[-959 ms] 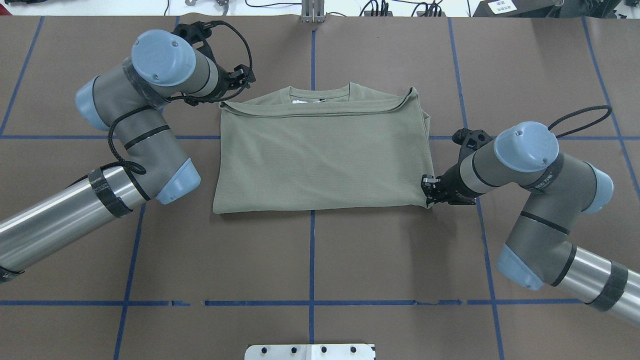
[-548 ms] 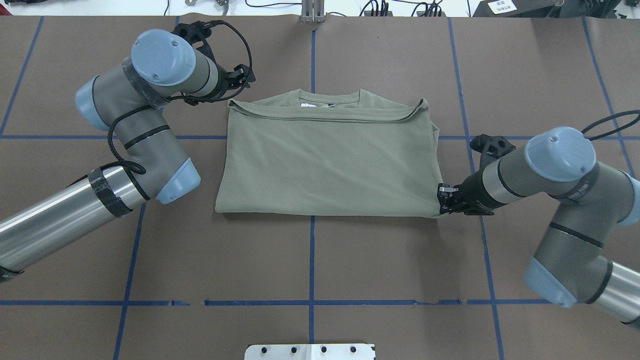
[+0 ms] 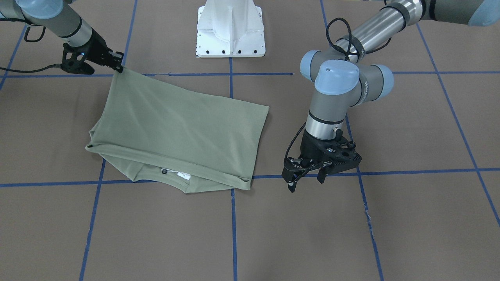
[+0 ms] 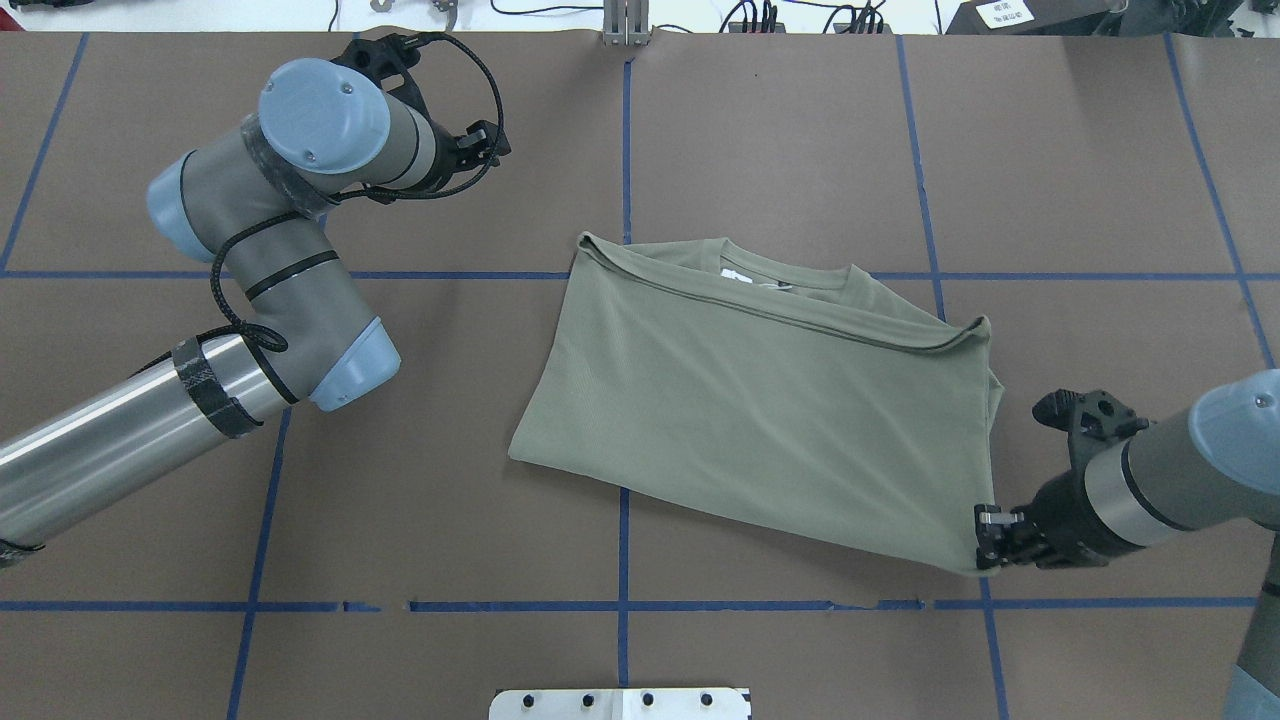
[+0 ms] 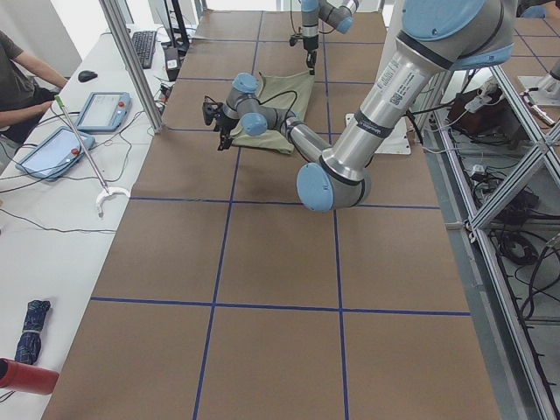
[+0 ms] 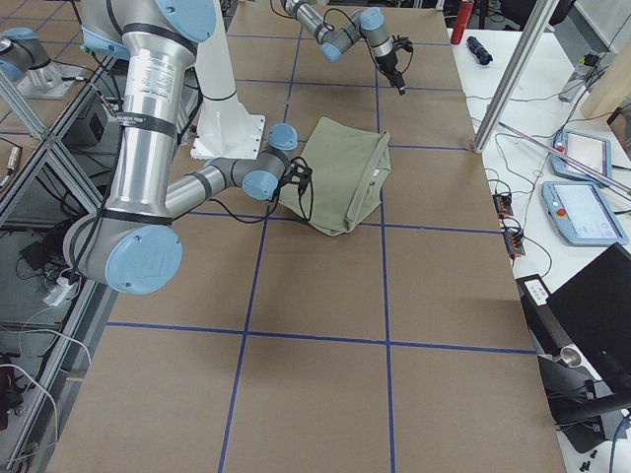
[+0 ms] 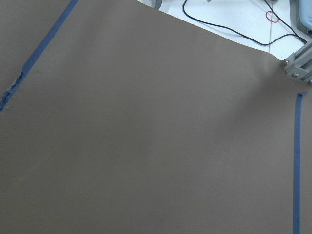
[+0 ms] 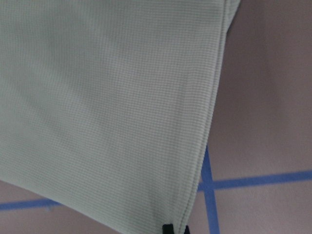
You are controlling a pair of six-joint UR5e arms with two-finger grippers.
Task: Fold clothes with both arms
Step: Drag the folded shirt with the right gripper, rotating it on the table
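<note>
Dragged rightward and nearer the robot, the folded shirt [image 4: 760, 400] now lies skewed on the table [image 4: 700, 120], its near-right corner pinched by the right gripper [image 4: 988, 541], the left gripper [image 3: 306, 182] hanging spread and empty well off its left end.

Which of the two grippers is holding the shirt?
The right gripper: it pinches a corner of the shirt. The left gripper hangs open, apart from the cloth.

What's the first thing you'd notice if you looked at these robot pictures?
A big green shirt, folded and lying crooked in the middle of the brown table. The right gripper pinches its near corner, on the overhead view's right. The left gripper hangs open over the table, apart from the shirt.
</note>
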